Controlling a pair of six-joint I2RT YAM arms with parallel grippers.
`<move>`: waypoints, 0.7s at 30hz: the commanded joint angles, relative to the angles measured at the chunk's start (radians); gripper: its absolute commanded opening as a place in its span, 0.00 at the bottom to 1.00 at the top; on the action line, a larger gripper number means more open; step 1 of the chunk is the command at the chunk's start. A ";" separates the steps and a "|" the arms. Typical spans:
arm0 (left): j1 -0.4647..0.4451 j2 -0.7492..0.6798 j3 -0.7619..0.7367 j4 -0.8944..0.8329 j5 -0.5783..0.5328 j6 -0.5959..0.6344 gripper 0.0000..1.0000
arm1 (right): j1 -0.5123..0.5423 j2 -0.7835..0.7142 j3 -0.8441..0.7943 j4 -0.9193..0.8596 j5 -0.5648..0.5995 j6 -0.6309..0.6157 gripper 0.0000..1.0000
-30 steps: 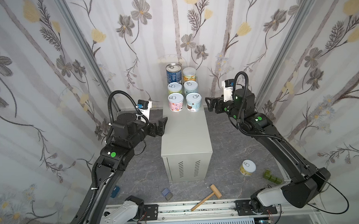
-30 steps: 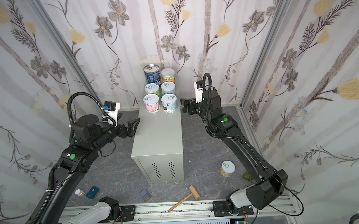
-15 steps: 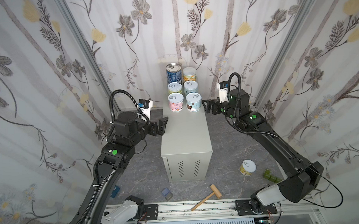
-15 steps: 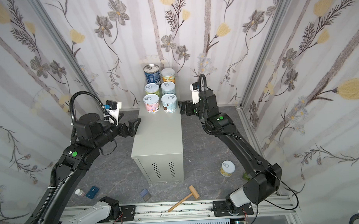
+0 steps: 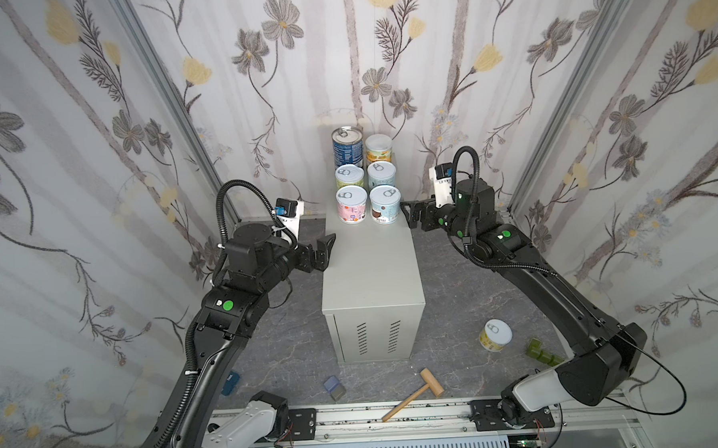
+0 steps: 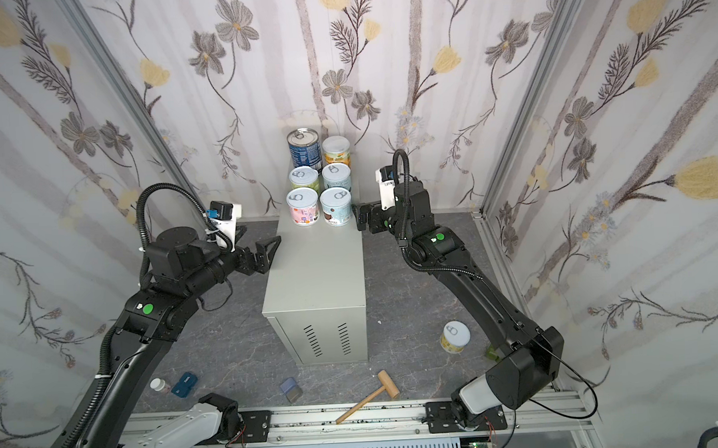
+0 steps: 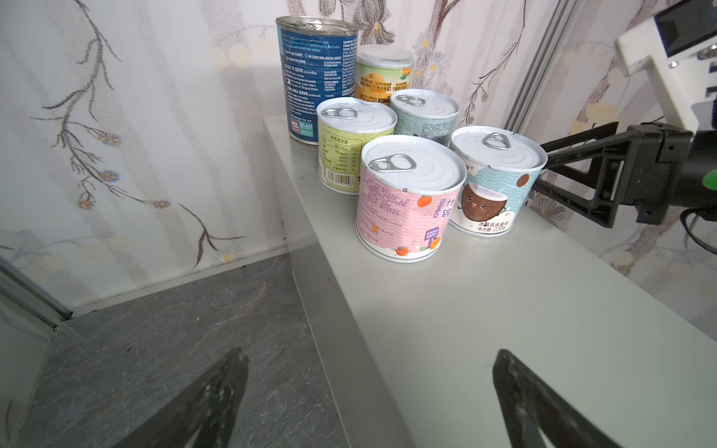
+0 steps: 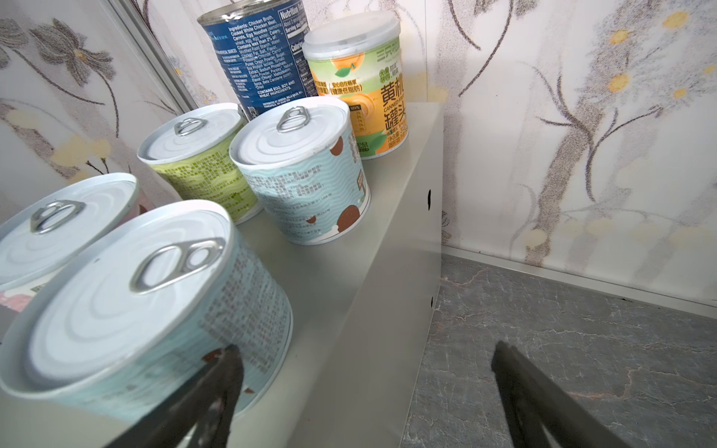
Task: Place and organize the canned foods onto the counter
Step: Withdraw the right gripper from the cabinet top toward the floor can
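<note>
Six canned foods stand in two columns at the back of the counter (image 5: 372,274): a tall blue can (image 5: 347,147), an orange-green one (image 5: 379,149), a green one (image 5: 349,178), a pale blue one (image 5: 381,178), a pink one (image 5: 352,205) and a coconut-label one (image 5: 385,205). A yellow can (image 5: 495,336) stands on the floor to the right. My left gripper (image 5: 327,248) hangs open and empty at the counter's left edge. My right gripper (image 5: 409,215) is open at the right edge, one finger (image 8: 217,384) close beside the coconut-label can (image 8: 128,310).
On the dark floor in front lie a wooden mallet (image 5: 412,394), a blue-grey block (image 5: 333,387), a green piece (image 5: 539,350), a blue object (image 6: 184,384) and a small white bottle (image 6: 159,384). Patterned walls close in on three sides; a metal rail (image 5: 378,419) runs along the front.
My right arm has shifted slightly left, bringing its open gripper closer to the coconut-label can. The left arm has barely moved.
</note>
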 commanded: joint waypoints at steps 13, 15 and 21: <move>0.003 -0.003 -0.004 0.036 0.022 -0.012 1.00 | -0.040 -0.116 -0.016 -0.072 0.118 0.010 1.00; 0.002 -0.004 0.000 0.031 0.022 -0.014 1.00 | -0.045 -0.142 -0.031 -0.092 0.152 0.033 1.00; 0.003 -0.004 0.018 -0.002 0.020 -0.026 1.00 | -0.056 -0.226 -0.101 -0.179 0.279 0.144 1.00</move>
